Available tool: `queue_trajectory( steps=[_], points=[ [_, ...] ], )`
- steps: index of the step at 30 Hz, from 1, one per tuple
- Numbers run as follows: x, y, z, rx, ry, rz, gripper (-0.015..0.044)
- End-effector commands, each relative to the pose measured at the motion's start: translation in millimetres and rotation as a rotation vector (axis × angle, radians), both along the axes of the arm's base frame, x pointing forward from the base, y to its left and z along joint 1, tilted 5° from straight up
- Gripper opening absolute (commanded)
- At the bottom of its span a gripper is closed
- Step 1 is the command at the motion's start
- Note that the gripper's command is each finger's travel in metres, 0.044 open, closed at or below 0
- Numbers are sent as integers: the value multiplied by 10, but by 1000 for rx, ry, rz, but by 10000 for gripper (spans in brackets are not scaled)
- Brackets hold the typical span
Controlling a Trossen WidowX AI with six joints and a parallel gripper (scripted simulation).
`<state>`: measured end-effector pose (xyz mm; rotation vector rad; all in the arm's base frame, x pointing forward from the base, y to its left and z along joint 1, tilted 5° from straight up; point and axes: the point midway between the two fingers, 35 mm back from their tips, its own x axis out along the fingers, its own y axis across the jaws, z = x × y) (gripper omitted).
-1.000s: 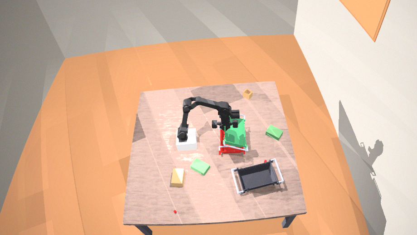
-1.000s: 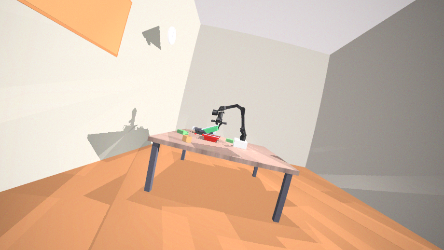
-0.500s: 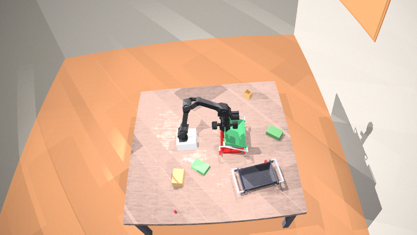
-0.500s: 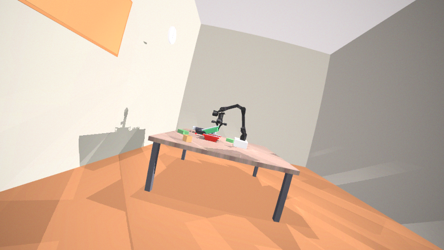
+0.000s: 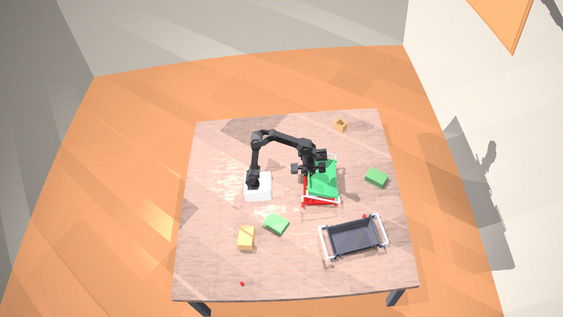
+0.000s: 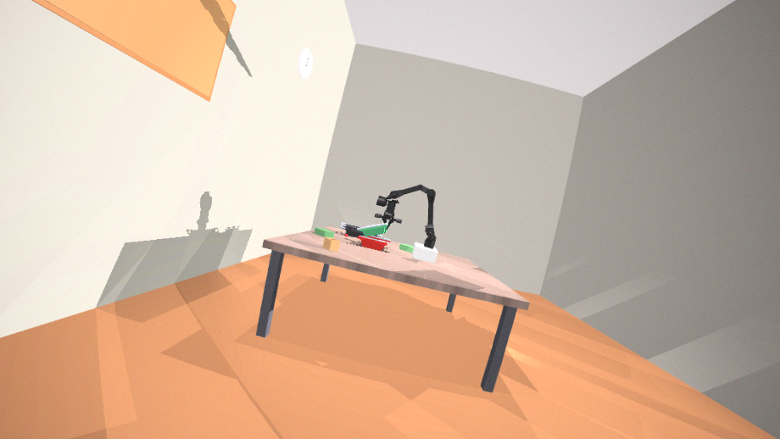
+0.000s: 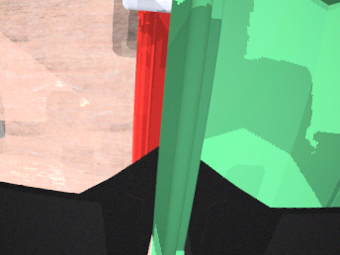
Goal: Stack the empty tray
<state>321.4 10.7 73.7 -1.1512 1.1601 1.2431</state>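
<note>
My gripper (image 5: pixel 309 172) (image 6: pixel 387 222) (image 7: pixel 172 155) is shut on one long rim of the green tray (image 5: pixel 325 179) (image 6: pixel 373 230) (image 7: pixel 232 89). The green tray hangs over the red tray (image 5: pixel 319 203) (image 6: pixel 372 243) (image 7: pixel 150 84), offset to the right in the top view. In the exterior view it is tilted, its gripped side higher and its far side lower. White bars show at the near end in the top view; one white bar end (image 7: pixel 148 5) lies over the red tray's rim in the wrist view. The green tray hides the load and most of the red tray's top.
A dark tray (image 5: pixel 330 247) with white bars stands at the near right in the top view. Green blocks (image 5: pixel 376 177) (image 5: pixel 276 224), a yellow block (image 5: pixel 246 237), a hollow orange box (image 5: pixel 340 125) and small red cubes (image 5: pixel 242 283) (image 5: pixel 363 216) lie around the table.
</note>
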Motion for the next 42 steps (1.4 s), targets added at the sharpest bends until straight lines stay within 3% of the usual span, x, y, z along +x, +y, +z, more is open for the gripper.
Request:
queue_trajectory(
  steps=[1, 42],
  points=[
    [-51, 4, -38, 0, 9, -4, 0],
    [-164, 27, -278, 0, 10, -4, 0]
  ],
)
